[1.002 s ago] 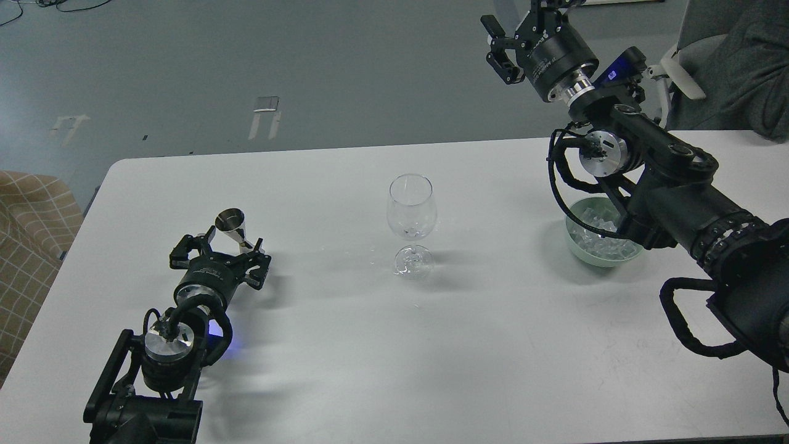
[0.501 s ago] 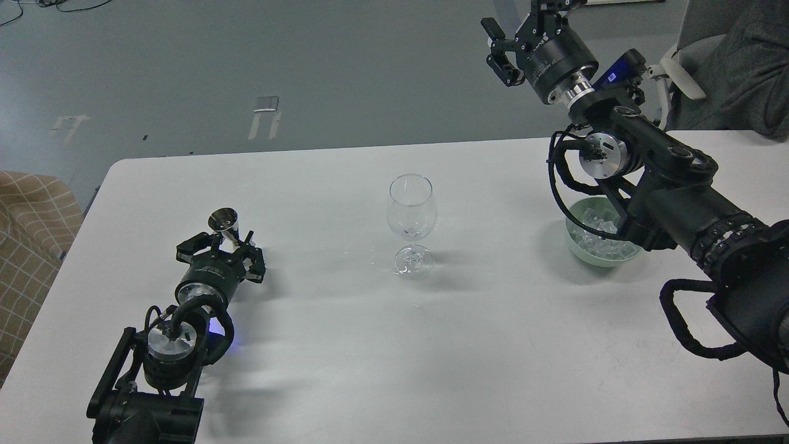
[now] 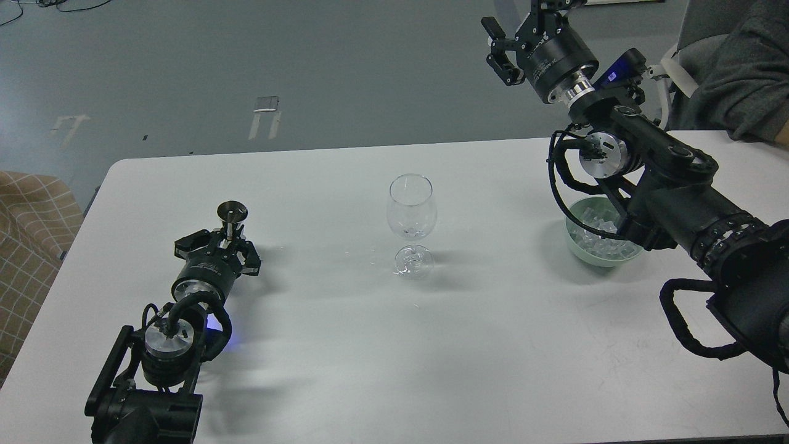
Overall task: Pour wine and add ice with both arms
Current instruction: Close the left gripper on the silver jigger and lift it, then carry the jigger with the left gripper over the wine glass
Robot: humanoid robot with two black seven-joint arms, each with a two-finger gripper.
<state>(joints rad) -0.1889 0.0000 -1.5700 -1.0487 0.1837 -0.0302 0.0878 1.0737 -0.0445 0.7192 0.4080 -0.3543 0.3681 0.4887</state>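
Note:
A clear stemmed wine glass (image 3: 412,209) stands upright at the table's middle. Its bowl looks empty. My left gripper (image 3: 226,239) lies low over the table's left side. It is shut on the stem of a small metal jigger (image 3: 232,213), which stands upright. A pale green bowl (image 3: 576,248) of clear ice cubes (image 3: 595,229) sits at the right, partly hidden behind my right arm. My right gripper (image 3: 498,48) is raised high above the table's far edge, fingers apart and empty.
The white table (image 3: 370,345) ends in a rounded far-left corner. A person's grey sleeve (image 3: 739,92) and a chair (image 3: 684,74) are at the top right. Checked fabric (image 3: 31,228) lies beyond the left edge.
My left gripper has turned the jigger from tilted to upright and shifted slightly. The right arm has barely moved. The person's sleeve has moved at the top right.

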